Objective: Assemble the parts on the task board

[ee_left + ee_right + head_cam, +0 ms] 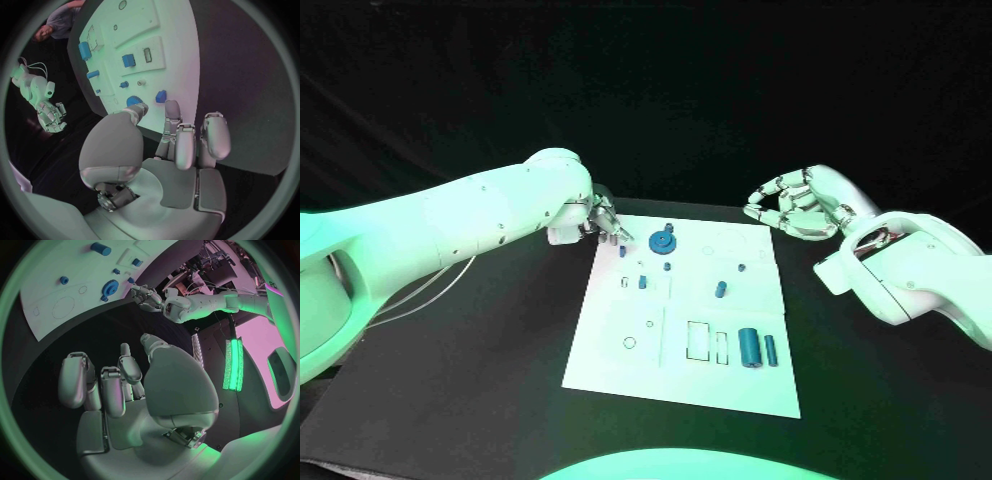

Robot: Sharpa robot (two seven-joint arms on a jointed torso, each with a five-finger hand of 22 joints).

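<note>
Left hand (599,222) sits at the far left corner of the task board (635,362), fingers pointing down toward the board's edge; in the left wrist view the fingers (185,145) are loosely spread and nothing is between them, tips hanging just above the board's far edge beside a small blue part (161,96). Cannot tell if a fingertip touches the board. Right hand (798,203) hovers off the board, past its far right corner, over the black table (459,350); fingers curled inward some, palm empty, touching nothing; right wrist view confirms the fingers (103,390) are apart and hold nothing. Task board lies flat mid-table. On it: a round blue gear-like part (664,240) near the far edge, just beside the left hand; a few small blue pegs (642,282) mid-board; one slanted blue peg (721,290) toward the right; a larger blue cylinder (750,347) and a thin blue bar (770,348) side by side near the front right, next to outlined rectangular slots. No readable writing, labels or brands on board or arms.
</note>
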